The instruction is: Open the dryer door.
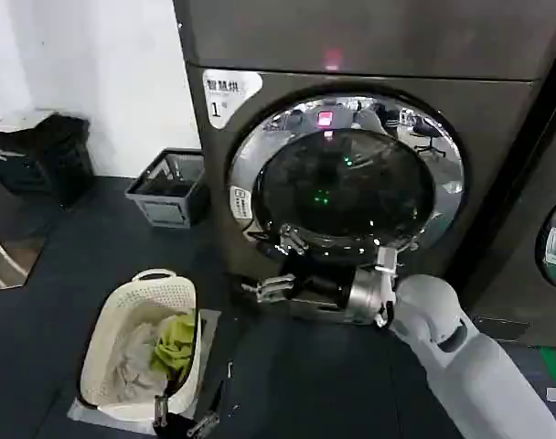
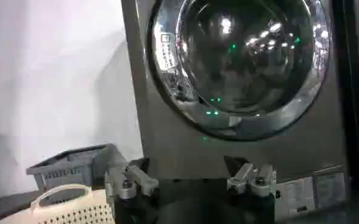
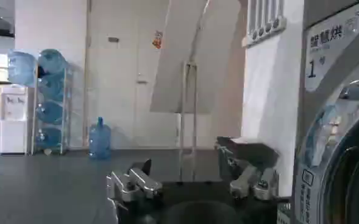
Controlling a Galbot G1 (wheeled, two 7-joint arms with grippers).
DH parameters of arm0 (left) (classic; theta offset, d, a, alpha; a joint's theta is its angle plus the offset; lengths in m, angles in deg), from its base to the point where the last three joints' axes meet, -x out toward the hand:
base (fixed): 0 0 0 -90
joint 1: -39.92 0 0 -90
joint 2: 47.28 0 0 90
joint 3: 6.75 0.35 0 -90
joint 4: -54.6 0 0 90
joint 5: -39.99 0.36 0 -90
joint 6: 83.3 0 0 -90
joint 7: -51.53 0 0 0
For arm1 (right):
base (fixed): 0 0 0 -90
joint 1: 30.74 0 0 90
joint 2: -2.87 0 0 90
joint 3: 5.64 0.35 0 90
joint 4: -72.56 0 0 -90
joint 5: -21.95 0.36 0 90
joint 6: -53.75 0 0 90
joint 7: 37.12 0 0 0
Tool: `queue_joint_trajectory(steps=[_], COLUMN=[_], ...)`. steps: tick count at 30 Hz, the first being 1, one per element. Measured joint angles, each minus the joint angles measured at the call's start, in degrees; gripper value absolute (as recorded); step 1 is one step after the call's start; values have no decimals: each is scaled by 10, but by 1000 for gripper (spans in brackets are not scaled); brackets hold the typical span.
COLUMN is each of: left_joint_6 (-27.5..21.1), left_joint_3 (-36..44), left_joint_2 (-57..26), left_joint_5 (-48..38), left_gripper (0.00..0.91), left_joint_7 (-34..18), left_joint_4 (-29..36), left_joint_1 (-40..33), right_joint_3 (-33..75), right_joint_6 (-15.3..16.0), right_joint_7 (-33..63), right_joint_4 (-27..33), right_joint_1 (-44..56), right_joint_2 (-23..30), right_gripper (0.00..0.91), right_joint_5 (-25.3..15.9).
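Down at about 6 o'clock under the dryer door (image 1: 347, 174), the right hand (image 1: 267, 289) hung with fingers apart, door shut. Left hand (image 2: 190, 181) waited open. I'd hook the rim's 9 o'clock edge and pull gently.

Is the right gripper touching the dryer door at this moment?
Apart. In the head view the open right gripper sits below the dryer door, with its upper finger overlapping the chrome ring's lower left.
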Motion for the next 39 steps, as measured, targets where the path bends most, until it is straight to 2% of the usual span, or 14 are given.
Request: queue_joint_trajectory(steps=[3,7,11,16,28,35,39], left_joint_6=[-1,-10,-23,-30,-61,-69,-79], left_joint_3=[2,2,2,0,-3,-6,-3], left_joint_2=[0,-3,-3,-3,0,0,-2], left_joint_5=[-4,4,7,4,-3,-4,15], left_gripper=[907,907,907,907,907,907,907], left_joint_7=[-7,-16,-22,-21,-27,-28,-62], left_joint_4=[10,19,22,26,39,50,52], left_joint_1=[2,7,10,11,7,9,6], right_joint_3=[4,3,-3,-18,-57,-66,-68], right_joint_6=[-24,-40,-47,-59,-87,-100,-102], right_joint_7=[-11,-12,-10,-9,-24,-22,-23], right_joint_4=[21,61,118,186,319,372,392], right_joint_1=[-5,-16,-35,-67,-145,-167,-174], right_joint_2=[5,13,29,47,105,133,149], right_gripper=[907,907,907,907,907,907,907], right_joint_5=[-31,-36,-40,-68,-102,-110,-114])
